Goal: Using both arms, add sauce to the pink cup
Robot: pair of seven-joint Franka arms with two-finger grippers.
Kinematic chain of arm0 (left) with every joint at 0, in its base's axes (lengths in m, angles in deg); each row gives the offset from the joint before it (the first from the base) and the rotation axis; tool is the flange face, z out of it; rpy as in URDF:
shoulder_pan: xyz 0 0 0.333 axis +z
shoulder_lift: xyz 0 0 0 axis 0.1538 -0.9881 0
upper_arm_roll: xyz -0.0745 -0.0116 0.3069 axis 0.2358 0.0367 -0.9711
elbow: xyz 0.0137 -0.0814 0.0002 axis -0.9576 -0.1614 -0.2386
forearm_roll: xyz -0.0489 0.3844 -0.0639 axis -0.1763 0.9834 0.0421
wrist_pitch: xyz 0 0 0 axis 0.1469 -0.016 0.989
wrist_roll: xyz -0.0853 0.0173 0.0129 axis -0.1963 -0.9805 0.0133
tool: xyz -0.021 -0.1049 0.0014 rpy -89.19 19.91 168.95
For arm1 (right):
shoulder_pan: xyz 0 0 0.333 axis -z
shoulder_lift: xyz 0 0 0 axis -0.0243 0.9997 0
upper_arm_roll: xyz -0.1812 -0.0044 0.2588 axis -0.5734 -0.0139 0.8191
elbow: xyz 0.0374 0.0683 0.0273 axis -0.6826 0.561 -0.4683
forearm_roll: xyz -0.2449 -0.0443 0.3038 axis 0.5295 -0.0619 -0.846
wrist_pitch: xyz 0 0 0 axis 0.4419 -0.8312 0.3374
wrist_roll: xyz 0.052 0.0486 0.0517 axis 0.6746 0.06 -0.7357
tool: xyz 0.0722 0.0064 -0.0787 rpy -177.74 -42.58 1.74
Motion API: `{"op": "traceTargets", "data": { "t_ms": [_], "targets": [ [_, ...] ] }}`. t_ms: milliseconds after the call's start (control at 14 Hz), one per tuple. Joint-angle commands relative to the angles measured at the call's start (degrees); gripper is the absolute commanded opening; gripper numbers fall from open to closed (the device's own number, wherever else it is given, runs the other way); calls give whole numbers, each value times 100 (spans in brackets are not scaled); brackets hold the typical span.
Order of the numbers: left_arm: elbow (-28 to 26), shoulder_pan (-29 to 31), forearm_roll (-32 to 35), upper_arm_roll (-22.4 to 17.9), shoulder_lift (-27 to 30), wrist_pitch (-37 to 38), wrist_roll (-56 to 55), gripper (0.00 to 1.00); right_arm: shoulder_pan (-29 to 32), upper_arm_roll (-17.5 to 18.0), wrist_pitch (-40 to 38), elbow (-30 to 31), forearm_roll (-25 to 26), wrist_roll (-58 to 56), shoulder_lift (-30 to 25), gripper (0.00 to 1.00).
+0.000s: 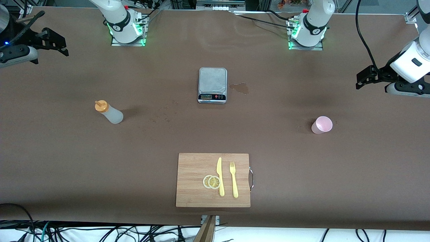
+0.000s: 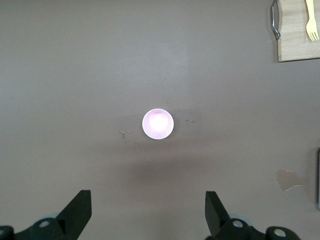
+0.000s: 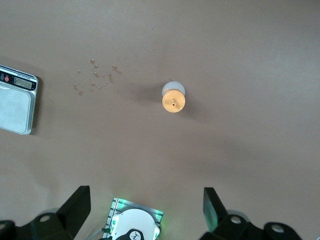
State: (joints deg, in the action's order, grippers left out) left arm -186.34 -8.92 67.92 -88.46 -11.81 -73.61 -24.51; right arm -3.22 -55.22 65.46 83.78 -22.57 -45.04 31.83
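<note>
High over the table's ends, left gripper (image 2: 146, 215) and right gripper (image 3: 145, 212) hover, jaws released.

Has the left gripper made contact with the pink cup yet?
Apart. In the left wrist view the open left gripper hangs well above the pink cup, with bare table showing between cup and fingertips; the front view agrees.

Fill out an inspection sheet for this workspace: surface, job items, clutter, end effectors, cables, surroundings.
Surface: brown table, wet patch beside the scale.
Job items: sauce bottle upright, capped, toward the right arm's end; pink cup upright, toward the left arm's end.
Clutter: cutting board with knife, fork, lemon slices.
End effectors: left end effector open over the cup; right end effector open over the bottle.
Cables: along both table edges.
Surroundings: metal frame and equipment past the far edge, white floor past the near edge.
</note>
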Motion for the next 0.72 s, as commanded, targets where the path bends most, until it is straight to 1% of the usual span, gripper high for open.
{"op": "traceTargets", "data": {
  "t_ms": [0, 645],
  "targets": [
    [-137, 16, -129, -4, 126, 23, 9, 100, 56, 49, -53, -70, 57, -58, -43, 100],
    [-269, 7, -76, -4, 134, -12, 27, 100, 65, -56, -27, -79, 48, -181, -43, 100]
  ]
}}
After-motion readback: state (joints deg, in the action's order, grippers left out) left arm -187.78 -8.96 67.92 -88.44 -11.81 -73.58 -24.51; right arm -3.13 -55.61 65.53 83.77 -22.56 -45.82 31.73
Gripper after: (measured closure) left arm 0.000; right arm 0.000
